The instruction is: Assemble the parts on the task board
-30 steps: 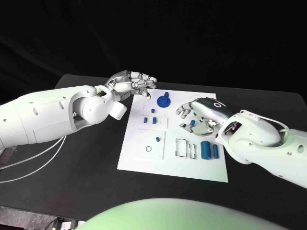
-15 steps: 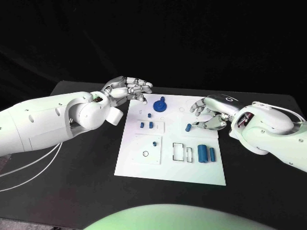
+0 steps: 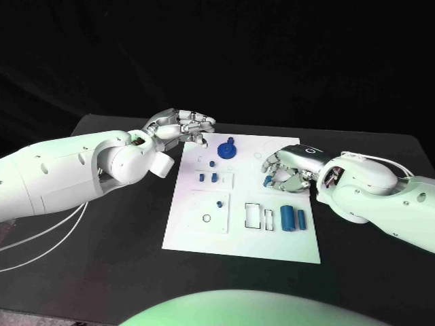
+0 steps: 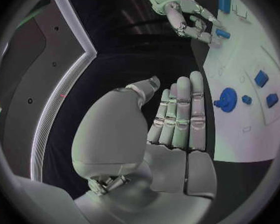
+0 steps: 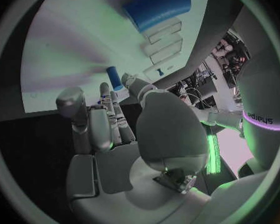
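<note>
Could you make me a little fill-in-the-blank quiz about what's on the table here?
1. The board lying on the black table is ____ in colour.
2. The gear near the board's far edge is ____ in colour.
3. The right hand hovers over a small blue ____ on the board.
4. The left hand, holding nothing, sits by the board's far ____ corner as seen in the head view.

Missing words: white; blue; part; left
</note>
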Controlling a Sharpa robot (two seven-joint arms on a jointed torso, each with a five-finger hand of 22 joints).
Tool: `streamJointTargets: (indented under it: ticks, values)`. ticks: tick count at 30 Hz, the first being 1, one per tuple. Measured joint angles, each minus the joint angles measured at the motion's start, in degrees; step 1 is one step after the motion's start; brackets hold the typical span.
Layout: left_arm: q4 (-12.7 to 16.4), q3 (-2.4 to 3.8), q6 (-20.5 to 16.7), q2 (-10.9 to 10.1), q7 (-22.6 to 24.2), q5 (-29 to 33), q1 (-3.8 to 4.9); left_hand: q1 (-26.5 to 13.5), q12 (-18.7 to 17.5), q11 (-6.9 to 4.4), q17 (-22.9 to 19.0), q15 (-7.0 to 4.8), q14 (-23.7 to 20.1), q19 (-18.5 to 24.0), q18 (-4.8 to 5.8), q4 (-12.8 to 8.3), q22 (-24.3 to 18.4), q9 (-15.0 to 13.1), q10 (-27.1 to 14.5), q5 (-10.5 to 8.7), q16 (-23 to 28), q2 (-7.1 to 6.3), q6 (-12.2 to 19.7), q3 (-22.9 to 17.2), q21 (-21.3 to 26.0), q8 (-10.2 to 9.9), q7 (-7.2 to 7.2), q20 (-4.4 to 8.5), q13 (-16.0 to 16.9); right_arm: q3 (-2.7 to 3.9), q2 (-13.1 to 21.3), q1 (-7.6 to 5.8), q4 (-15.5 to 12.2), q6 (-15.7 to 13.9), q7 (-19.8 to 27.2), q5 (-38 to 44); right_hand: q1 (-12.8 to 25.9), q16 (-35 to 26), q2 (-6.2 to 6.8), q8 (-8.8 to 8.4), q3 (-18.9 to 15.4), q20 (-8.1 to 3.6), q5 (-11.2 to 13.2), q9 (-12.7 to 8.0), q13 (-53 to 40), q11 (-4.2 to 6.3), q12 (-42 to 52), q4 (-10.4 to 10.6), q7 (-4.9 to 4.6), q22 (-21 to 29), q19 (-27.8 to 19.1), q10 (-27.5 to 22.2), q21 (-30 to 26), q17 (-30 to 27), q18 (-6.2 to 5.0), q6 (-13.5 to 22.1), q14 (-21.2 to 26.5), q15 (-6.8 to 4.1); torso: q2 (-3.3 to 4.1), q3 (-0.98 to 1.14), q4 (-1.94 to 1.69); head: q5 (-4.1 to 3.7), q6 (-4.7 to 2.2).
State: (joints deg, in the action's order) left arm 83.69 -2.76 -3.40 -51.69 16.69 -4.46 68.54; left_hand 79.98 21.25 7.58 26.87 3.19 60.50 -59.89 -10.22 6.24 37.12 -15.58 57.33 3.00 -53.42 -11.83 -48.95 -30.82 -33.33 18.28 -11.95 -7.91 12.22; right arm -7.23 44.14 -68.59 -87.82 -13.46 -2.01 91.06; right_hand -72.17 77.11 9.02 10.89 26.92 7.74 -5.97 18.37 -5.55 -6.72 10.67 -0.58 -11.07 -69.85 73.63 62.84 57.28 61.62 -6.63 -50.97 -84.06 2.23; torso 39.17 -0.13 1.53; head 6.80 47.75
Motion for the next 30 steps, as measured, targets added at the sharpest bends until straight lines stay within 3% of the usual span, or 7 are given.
streamJointTargets:
  ticks: [11,21,30]
  values:
    - [0.06,0.00,0.04,-0.08,-0.02,-0.03,0.00,0.00,0.00,0.00,0.00,0.00,0.00,0.00,0.00,0.00,0.00,0.00,0.00,0.00,0.00,0.00,0.00,0.00,0.00,0.00,0.00,0.00,-0.01,0.07,-1.20,0.81,1.27,0.12,0.42,-0.01,-1.92,0.57,-1.78,1.68,5.94,-1.39,2.54,0.73,0.53,1.68,-0.40,0.27,1.96,-1.51,1.38,4.55,1.98,1.20,0.00,-5.05,0.10,-1.56,-0.01,-0.06,0.01,0.16,0.21]
    - [0.07,0.00,0.06,-0.13,-0.06,-0.06,0.00,0.00,0.00,0.00,0.01,0.00,0.00,0.00,0.00,0.00,-0.06,0.05,0.00,0.00,0.00,0.00,0.00,0.00,0.26,0.00,0.00,0.00,-0.01,-0.01,-1.39,1.09,1.37,-0.92,0.07,0.31,-2.84,1.11,-3.37,2.15,8.63,-1.79,2.89,1.28,0.38,0.99,-1.05,-0.39,2.49,-2.26,1.79,5.25,2.46,1.94,0.00,-5.96,0.02,-2.05,-0.04,-0.03,0.06,0.19,0.37]
    - [0.07,0.00,0.09,-0.14,-0.11,-0.08,0.00,0.00,0.00,0.00,0.01,0.00,0.00,0.00,0.00,0.00,-0.06,0.04,0.01,0.00,0.00,0.00,0.00,0.00,0.26,0.00,0.00,0.00,-0.02,0.00,-1.57,1.37,1.22,-1.81,-1.13,1.74,-3.08,1.10,-3.90,3.31,10.05,-2.00,3.21,2.00,0.11,0.88,-1.50,-1.34,2.41,-2.50,1.99,5.37,2.46,1.94,0.00,-6.93,0.02,-2.05,-0.05,0.01,0.07,0.15,0.58]
